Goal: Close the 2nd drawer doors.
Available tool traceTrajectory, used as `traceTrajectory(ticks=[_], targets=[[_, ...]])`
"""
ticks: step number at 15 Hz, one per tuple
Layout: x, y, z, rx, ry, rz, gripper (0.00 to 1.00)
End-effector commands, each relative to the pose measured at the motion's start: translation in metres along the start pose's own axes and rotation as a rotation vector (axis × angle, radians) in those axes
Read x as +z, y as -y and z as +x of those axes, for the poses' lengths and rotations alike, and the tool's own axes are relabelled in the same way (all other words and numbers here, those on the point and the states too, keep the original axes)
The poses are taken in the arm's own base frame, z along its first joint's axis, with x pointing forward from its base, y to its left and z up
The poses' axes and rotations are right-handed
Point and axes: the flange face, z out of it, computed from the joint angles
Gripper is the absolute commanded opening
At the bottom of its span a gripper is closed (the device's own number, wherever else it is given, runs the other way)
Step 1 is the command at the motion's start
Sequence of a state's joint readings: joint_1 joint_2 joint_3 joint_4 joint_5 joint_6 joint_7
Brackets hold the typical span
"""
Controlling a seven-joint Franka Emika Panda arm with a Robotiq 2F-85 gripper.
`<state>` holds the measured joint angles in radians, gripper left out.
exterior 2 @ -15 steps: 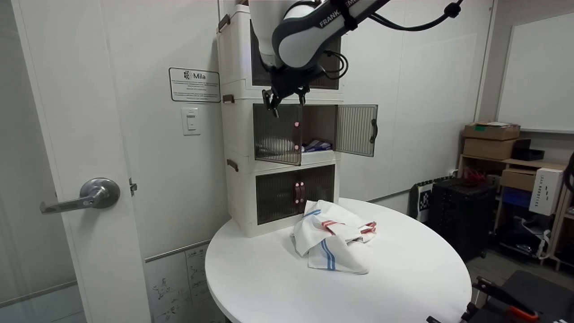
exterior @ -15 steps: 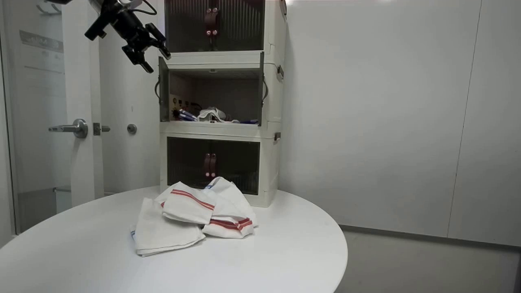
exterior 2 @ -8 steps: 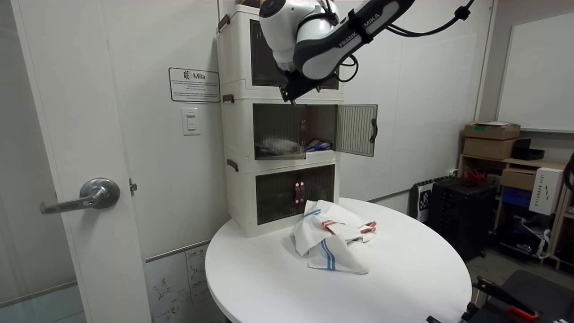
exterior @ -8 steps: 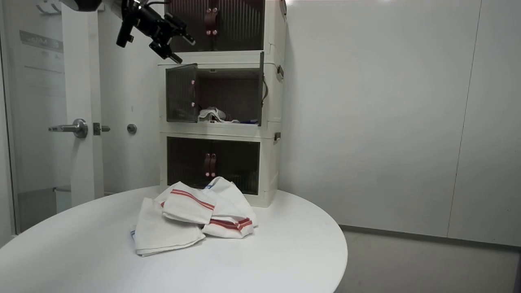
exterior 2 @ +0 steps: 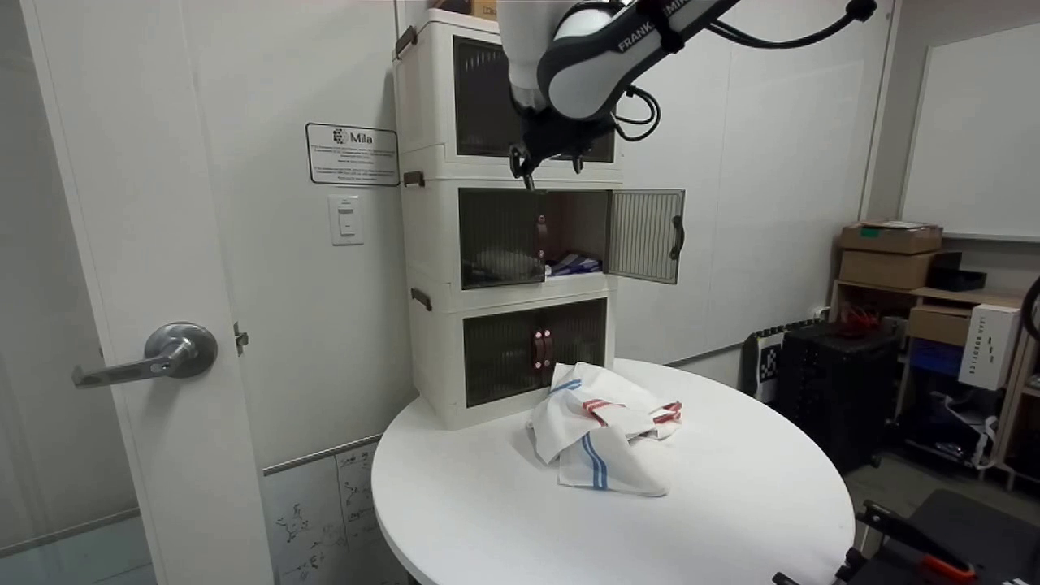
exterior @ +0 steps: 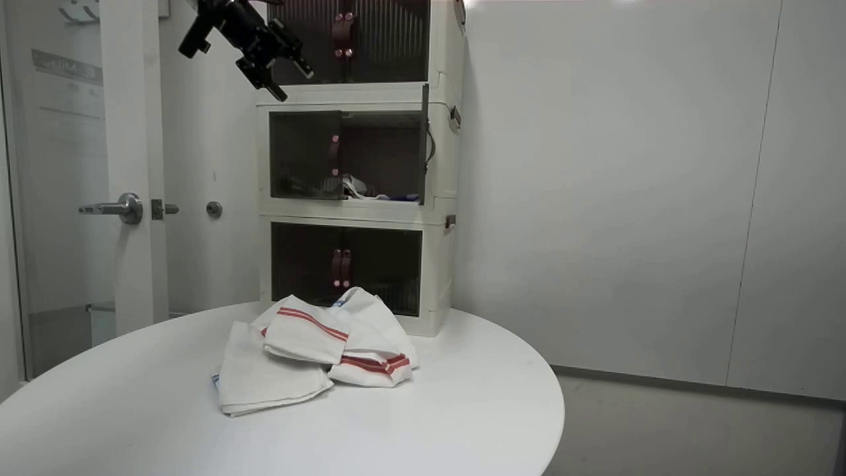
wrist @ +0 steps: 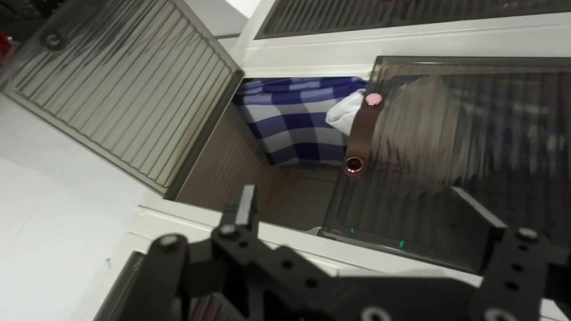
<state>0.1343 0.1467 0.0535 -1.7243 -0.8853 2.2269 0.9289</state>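
The 2nd drawer doors are the dark see-through pair on the middle tier. The left panel [exterior: 304, 155] [exterior 2: 500, 236] lies flat or nearly flat against the frame in both exterior views. It shows on the right of the wrist view [wrist: 446, 147], with a brown strap handle. The right panel [exterior: 424, 145] [exterior 2: 646, 236] stands wide open, swung outward; it is at the upper left of the wrist view [wrist: 125, 89]. My gripper [exterior: 295, 84] [exterior 2: 554, 175] is open and empty, in front of the cabinet near the left panel's top edge, its fingers spread in the wrist view [wrist: 352, 191].
The cabinet [exterior: 439, 264] stands on a round white table [exterior: 489, 410]. A crumpled white towel [exterior: 304, 357] lies before it. A blue checkered cloth [wrist: 303, 116] is inside the middle tier. The top-tier doors [exterior: 390, 39] and bottom-tier doors [exterior 2: 496, 357] are closed.
The left panel has swung inward from standing open to lying near the frame. My gripper moved right toward the cabinet, then drew back slightly. The right panel has not moved.
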Motion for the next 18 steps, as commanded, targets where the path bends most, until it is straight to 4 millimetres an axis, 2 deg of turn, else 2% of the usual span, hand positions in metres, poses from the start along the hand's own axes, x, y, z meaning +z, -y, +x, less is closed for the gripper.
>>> traceTrajectory(ticks=[1, 4, 6, 9, 12, 18], targets=[[-0.020, -0.015, 0.002, -0.038, 0.076, 0.176, 1.00], [-0.025, -0.020, 0.003, -0.079, 0.178, 0.312, 1.00], [-0.021, -0.020, 0.004, -0.114, 0.258, 0.400, 1.00], [0.001, -0.012, 0.001, -0.162, 0.370, 0.480, 1.00], [0.023, -0.002, 0.001, -0.173, 0.403, 0.464, 1.00], [0.053, 0.020, 0.026, -0.146, 0.362, 0.464, 1.00]])
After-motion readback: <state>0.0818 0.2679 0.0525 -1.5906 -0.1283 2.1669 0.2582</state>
